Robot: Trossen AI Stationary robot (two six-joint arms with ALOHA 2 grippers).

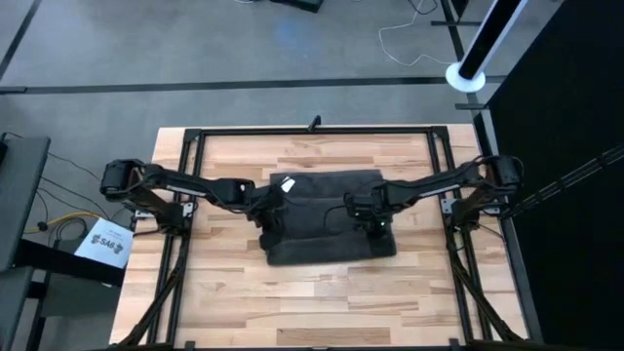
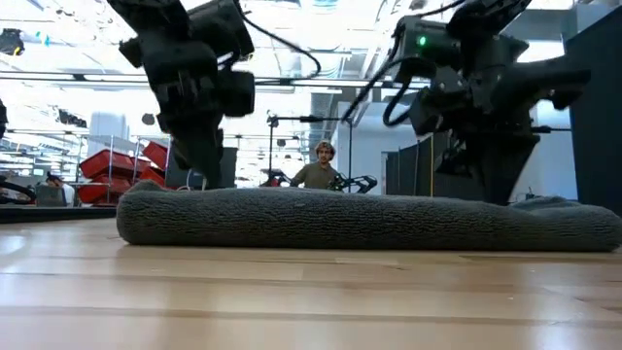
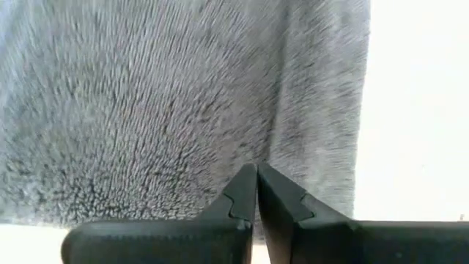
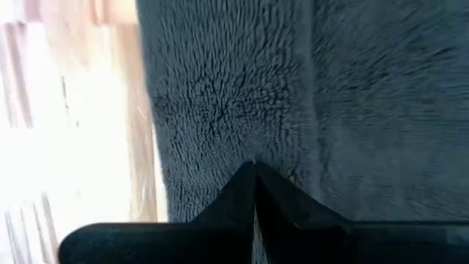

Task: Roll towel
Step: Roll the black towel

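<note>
I see the towel [image 1: 330, 219] lying mid-table, partly rolled. My left gripper [image 1: 273, 220] presses at its nine o'clock edge and my right gripper [image 1: 375, 222] at three o'clock, both with fingers together on the pile. Uneven pushing could skew the roll, or it could spring loose.

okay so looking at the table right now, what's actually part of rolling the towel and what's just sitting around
Part of the job:
- towel, partly rolled at its near edge
- left gripper, shut at its left edge
- right gripper, shut at its right edge

Just there:
- white label sheet beside the table
- person in the background
</note>
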